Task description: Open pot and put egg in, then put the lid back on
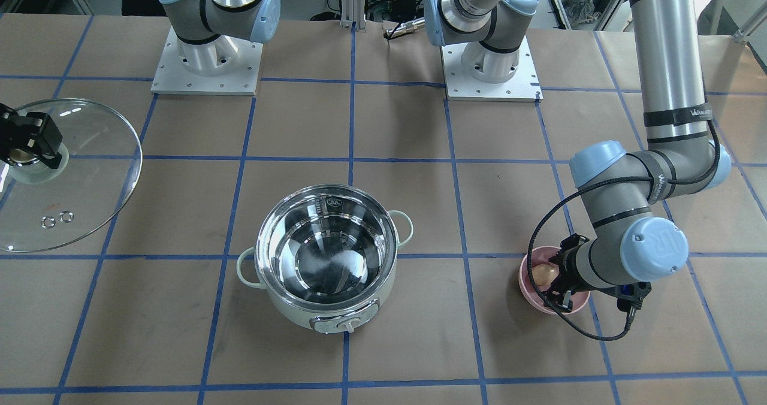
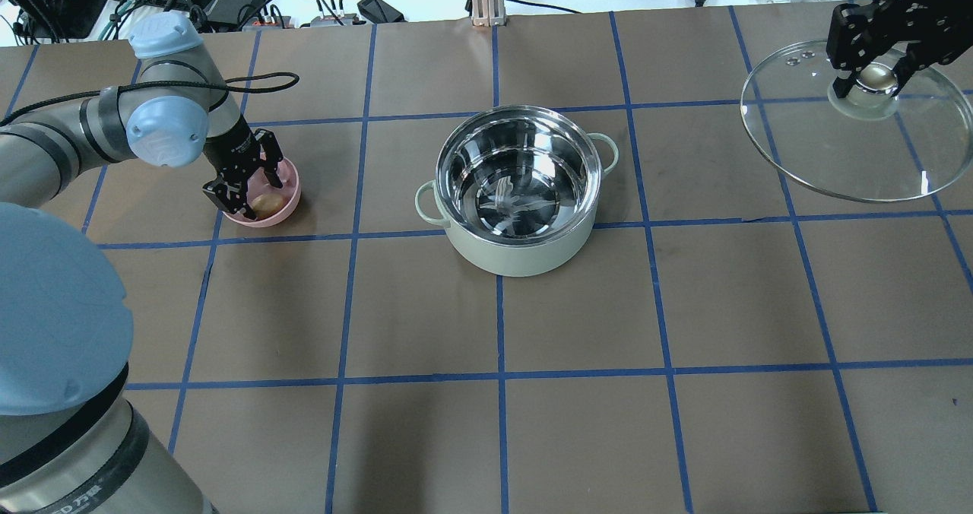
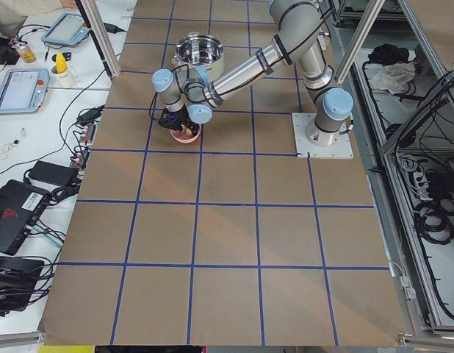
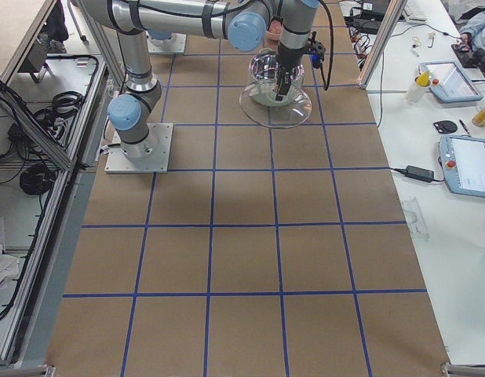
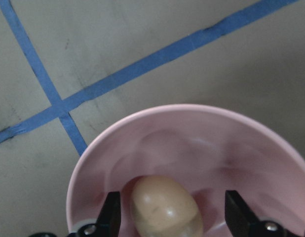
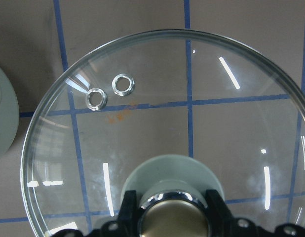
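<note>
Two arms were at work, and I read the scene from the overhead view's left across to its right. At the left the left gripper [image 2: 255, 204] reached down into the pink bowl [image 2: 289, 188]. Only its wrist camera showed me the detail: the fingers [image 5: 111, 217] stood apart on either side of the egg [image 5: 166, 208], which lay on the bowl's floor, one finger just beside the shell and the other with a gap.

In the middle the pot [image 2: 517, 254] stood uncovered, steel interior showing, well apart from both bowl and lid. Its silver panel [image 1: 344, 323] showed in the front-facing view alone.

At the right the right gripper [image 2: 874, 80] was clamped on the knob [image 6: 171, 218] of the lid [image 2: 851, 160], which hung tilted. The right wrist camera showed the two holes [image 6: 96, 98] and the grid through the glass. The rim was well clear of the table.

The table [image 2: 578, 423] was covered in brown paper and squared with blue tape [image 2: 499, 377]. The side views showed white benches [image 4: 431, 118] with tablets [image 4: 468, 163] along one long edge. The lid hung near the middle of the table's length, its rim cut by the front-facing frame.
</note>
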Tool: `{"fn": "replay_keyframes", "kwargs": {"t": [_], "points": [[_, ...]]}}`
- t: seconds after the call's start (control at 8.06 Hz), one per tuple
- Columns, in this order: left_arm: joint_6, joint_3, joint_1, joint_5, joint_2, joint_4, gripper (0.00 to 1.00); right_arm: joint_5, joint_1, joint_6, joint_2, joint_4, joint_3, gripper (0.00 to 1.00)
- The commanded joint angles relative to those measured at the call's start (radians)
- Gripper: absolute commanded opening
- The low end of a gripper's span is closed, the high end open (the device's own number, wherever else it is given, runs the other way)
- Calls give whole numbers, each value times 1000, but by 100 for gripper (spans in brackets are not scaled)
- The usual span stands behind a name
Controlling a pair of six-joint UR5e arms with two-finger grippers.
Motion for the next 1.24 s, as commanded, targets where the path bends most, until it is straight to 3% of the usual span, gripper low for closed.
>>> {"fn": "replay_keyframes", "kwargs": {"t": [0.0, 0.25, 0.37, 1.12], "points": [[0, 1, 0, -11, -5, 2, 41, -1, 0, 1, -1, -1, 3, 0], [5, 2, 0, -13, 1, 0, 26, -9, -1, -12, 1, -9, 4, 0], [5, 2, 0, -11, 12, 0, 25, -9, -1, -13, 1, -10, 4, 0], [-71, 18, -26, -11, 182, -21, 26, -16, -6, -20, -10, 0, 9, 0]]}}
